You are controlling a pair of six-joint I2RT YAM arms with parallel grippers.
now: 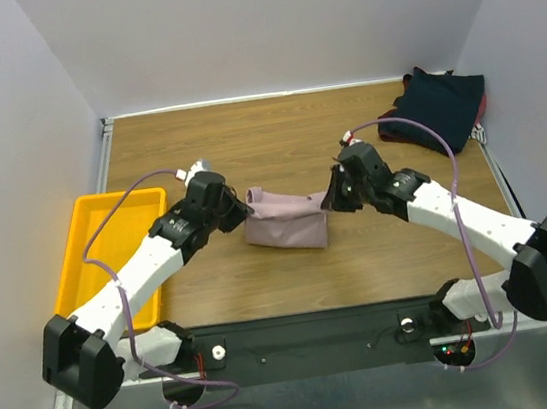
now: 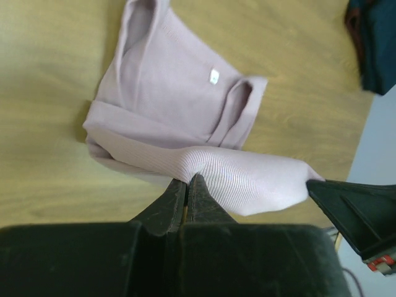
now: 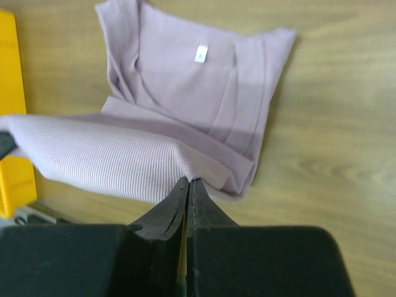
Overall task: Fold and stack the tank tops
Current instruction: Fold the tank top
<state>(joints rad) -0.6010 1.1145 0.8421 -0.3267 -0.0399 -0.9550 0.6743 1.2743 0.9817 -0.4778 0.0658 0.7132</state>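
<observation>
Plain white walls enclose a wood-grain worktop [image 1: 276,144], with both arms reaching in from its near edge.

Item under handling: one dusty pink ribbed knit tank top [image 1: 286,221], at the middle of the worktop, between the two arms. Its strap end, with the small white label [image 2: 214,76] showing, lies flat on the wood. The ribbed edge at the opposite end is raised off the surface.

Left gripper [image 2: 187,180]: closed tight on one corner of that raised edge, with no gap visible between the fingers. Right gripper [image 3: 187,180]: pinched on the other corner in the same way. The edge spans between them as a slack band, running left to right across the worktop.

Governing relation: the flat part of the garment lies ahead of both sets of fingers, toward the far wall. In the wrist views it sits higher in the picture than the held edge. Neither arm is nearer, as each holds its own corner. In my judgement the fold needs both corners carried together toward the strap end, keeping the band square to the garment.

Other items: a pile of dark navy tank tops [image 1: 440,102] sits in the far right corner, well apart. A yellow plastic tray [image 1: 116,195] lies at the left side, beside the left arm.
</observation>
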